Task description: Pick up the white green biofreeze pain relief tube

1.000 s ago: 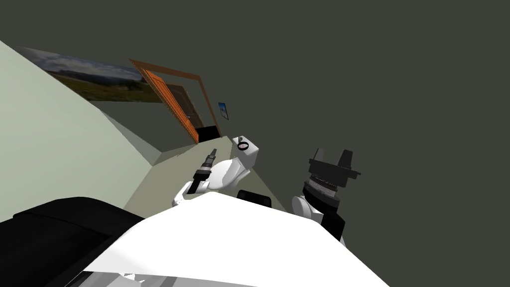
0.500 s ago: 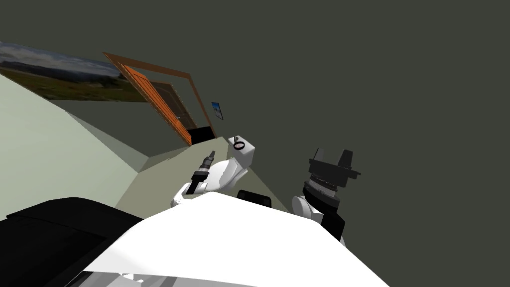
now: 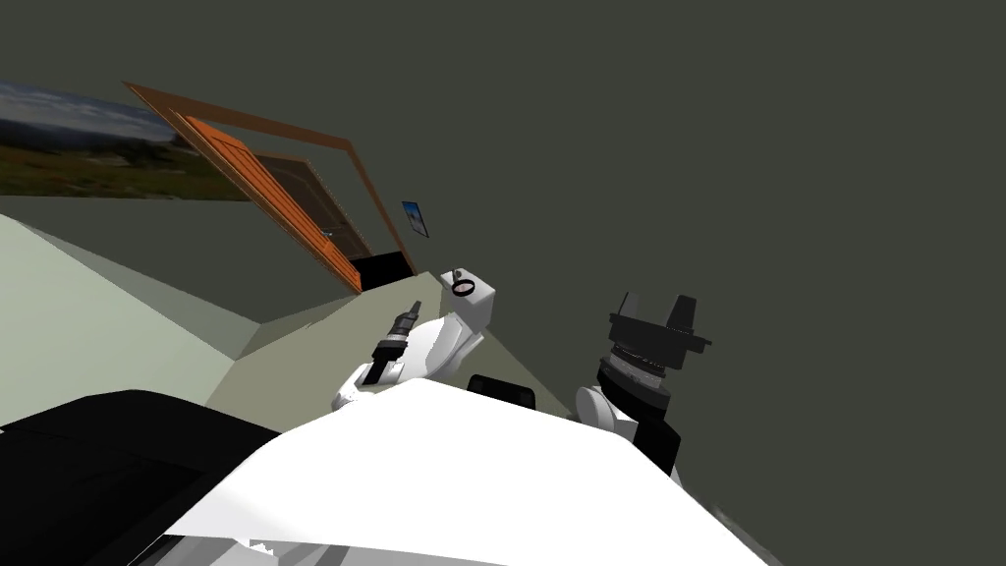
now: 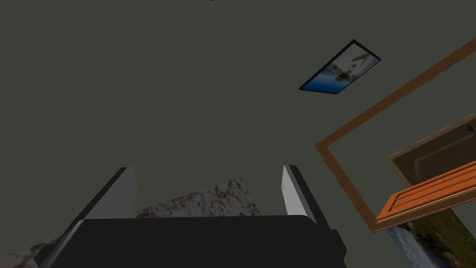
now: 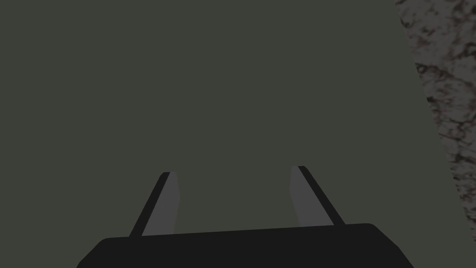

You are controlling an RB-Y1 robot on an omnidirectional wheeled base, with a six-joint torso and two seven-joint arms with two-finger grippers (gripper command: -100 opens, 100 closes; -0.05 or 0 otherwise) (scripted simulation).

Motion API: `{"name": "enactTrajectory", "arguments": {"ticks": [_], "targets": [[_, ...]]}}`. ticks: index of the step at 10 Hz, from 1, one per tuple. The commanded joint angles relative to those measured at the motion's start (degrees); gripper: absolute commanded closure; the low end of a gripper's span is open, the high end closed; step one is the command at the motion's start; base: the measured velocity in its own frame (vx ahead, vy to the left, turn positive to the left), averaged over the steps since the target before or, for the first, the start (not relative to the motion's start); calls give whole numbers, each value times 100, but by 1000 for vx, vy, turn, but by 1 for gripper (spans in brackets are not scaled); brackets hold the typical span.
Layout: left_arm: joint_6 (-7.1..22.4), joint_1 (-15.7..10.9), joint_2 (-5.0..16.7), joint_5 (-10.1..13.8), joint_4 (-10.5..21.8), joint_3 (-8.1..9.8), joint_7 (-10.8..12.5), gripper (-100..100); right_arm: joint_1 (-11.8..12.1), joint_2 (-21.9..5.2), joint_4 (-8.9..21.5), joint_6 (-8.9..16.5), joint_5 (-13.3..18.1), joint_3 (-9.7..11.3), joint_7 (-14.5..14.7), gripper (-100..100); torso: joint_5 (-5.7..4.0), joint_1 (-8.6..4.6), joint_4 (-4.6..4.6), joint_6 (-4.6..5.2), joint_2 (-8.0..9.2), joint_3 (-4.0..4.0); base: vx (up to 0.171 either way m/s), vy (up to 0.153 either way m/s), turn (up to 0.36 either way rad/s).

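where the tube lies i cannot tell: nothing white and green sits between either pair of fingers or ahead of them. so the one relation the coming move turns on, which way the tube lies from a gripper and how its long axis runs, has yet to be found

the left gripper [image 3: 417,309] shows small, just left of the head view's centre. it points up toward the orange door [image 3: 265,187], which stands open in its brown frame [image 3: 246,115] at the upper left. in its wrist view the two blades stand wide apart with nothing between them

the right gripper [image 3: 656,305] sits right of centre, facing the dark grey-green wall [image 3: 737,147] that takes the whole right half of the frame. its blades are likewise spread and empty. a speckled grey surface [image 5: 446,93] edges in well off to one side of its fingers

my judgement is that neither arm can be called nearer yet. the base or head must turn from this wall until the tube comes up, and only then can an arm be chosen and its fingers set across the tube's length
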Motion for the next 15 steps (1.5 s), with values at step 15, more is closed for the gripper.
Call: {"name": "enactTrajectory", "arguments": {"ticks": [15], "targets": [[-581, -872, 584, -298, 2351, 687, -1584, -100, 1, -1, 0, 0, 0, -1, 0, 0, 2, 13, -6, -1, -28, -16, 25, 1, -136]]}}
